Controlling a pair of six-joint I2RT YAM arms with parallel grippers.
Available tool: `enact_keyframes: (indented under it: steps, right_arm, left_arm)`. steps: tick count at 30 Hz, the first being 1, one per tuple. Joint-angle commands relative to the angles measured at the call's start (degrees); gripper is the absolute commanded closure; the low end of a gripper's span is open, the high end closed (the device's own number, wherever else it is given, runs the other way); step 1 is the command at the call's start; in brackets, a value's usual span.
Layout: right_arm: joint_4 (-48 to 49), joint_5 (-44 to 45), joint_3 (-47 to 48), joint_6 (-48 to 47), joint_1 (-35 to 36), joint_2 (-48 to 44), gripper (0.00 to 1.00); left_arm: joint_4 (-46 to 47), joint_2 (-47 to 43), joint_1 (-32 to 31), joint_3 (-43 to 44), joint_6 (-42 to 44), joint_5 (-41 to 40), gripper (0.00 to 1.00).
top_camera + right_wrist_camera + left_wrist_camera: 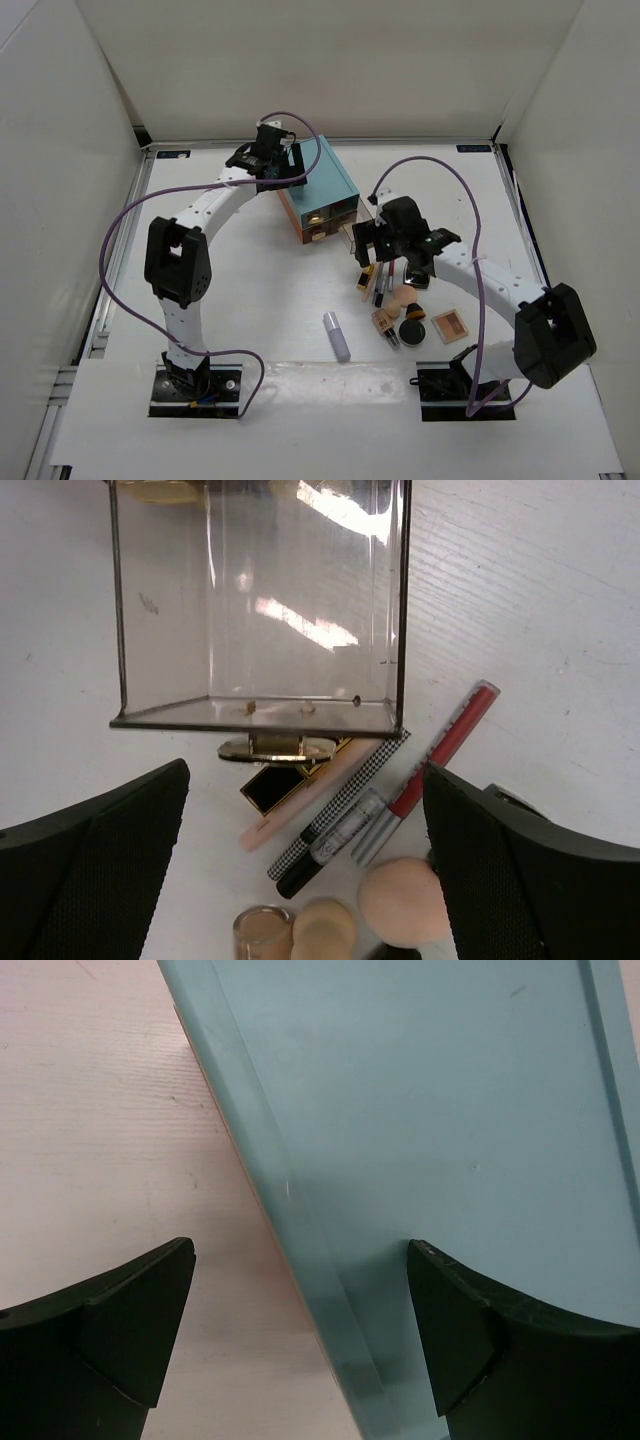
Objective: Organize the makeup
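So, left hand (300, 1250) spread wide, nothing in it, straddling edge of teal drawer box (430, 1110): one finger over box top, other over desk (90, 1110). Same deal for right hand (305, 772): wide, empty, facing clear drawer (260, 610) with gold handle (278, 747) at box's front. Most makeup heaped just past that drawer: checkered stick (340, 805), red-capped gloss (445, 742), peach sponges (400, 900). Farther from box, round black compact (412, 330) and square palette (450, 326) side by side. Lone silver-lilac tube (336, 335) lies on desk well apart from box, off that heap.
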Motion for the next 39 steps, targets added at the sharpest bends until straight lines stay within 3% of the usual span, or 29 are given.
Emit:
enact_keyframes:
  steps: [1, 5, 7, 12, 18, 26, 34, 36, 39]
  right_arm:
    - [-4.5, -1.4, 2.5, -0.7, 0.1, -4.3, 0.01]
    - [-10.3, -0.4, 0.7, -4.2, 4.4, -7.8, 0.01]
    - [-11.9, 5.2, -0.1, -5.6, 12.1, -9.9, 0.01]
    - [-18.4, 8.4, -0.2, 1.0, 23.4, -9.6, 0.02]
    - [-14.2, 10.2, -7.6, 13.2, 35.8, -9.6, 0.12]
    - [-4.7, 16.1, -10.7, 17.4, 44.4, -3.3, 0.26]
    - [-1.5, 22.1, -13.7, 27.1, 45.5, 1.7, 0.47]
    - [-2.2, 22.1, -14.1, 29.3, 45.5, 1.7, 0.63]
    - [-4.3, 22.8, -13.5, 30.3, 46.9, 0.6, 0.75]
  left_arm:
    - [-1.7, -5.1, -0.4, 2.7, 2.5, -0.4, 0.02]
    - [-2.9, -11.4, -0.4, 1.5, 3.6, -2.7, 0.02]
    - [-3.6, -14.2, -0.4, -1.9, 3.5, -4.6, 0.02]
    - [-6.2, -23.9, -1.0, -9.8, -0.4, -9.9, 0.02]
    - [-9.3, -33.0, -1.2, -19.3, -4.2, -8.8, 0.02]
    - [-12.0, -39.7, -1.4, -28.0, -6.8, -7.9, 0.02]
    - [-14.5, -43.8, -1.3, -29.2, -7.4, -7.8, 0.02]
    - [-15.0, -44.5, -1.3, -29.3, -7.4, -7.8, 0.02]
    - [-15.0, -44.3, -1.4, -29.2, -7.1, -8.1, 0.02]
